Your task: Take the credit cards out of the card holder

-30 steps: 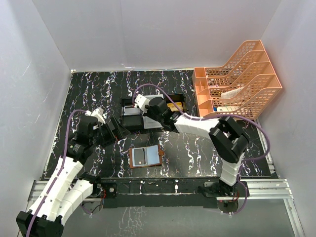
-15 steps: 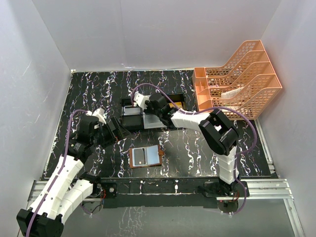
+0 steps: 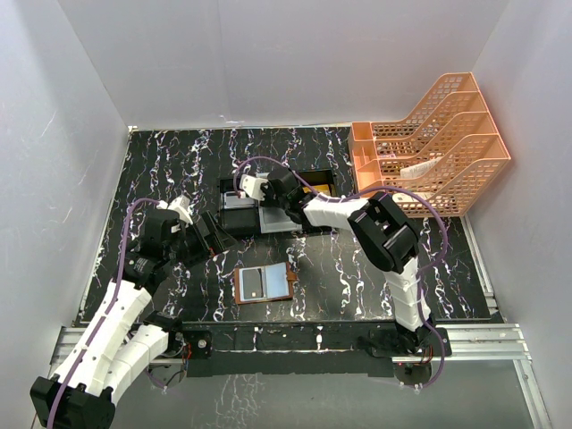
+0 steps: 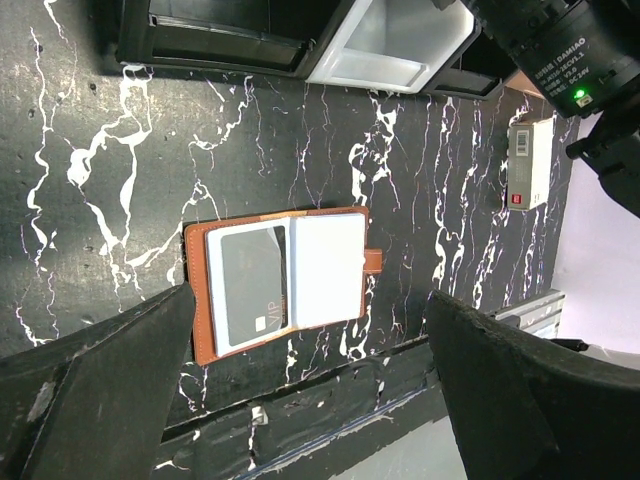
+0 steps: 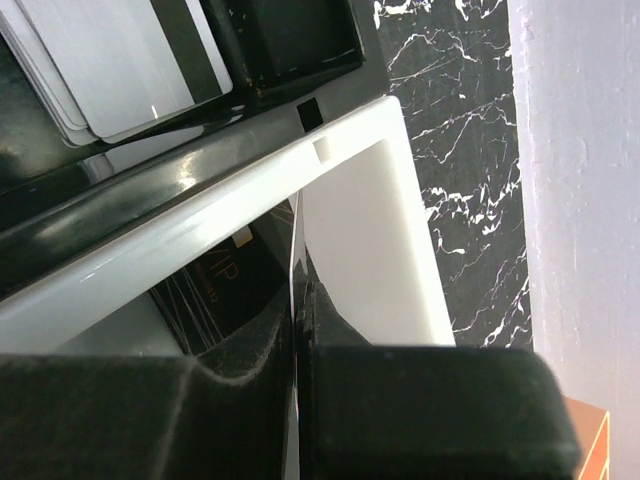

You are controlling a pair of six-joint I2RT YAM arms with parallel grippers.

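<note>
Right gripper: pinches a thin credit card edge-on over the tray, seemingly the deposit step. Left gripper: gapes wide above the card holder, spread open near the front; next likely calls for releasing

Reached a little further left and toward the back over the black-and-white tray with the right tool — clamped all the while on the edge of a thin credit card. Drawn in leftward and toward the back at the right arm's elbow, from a spot well right of the tray to one closer beside it — forearm stretched out flatter toward the tray's left end.
</note>
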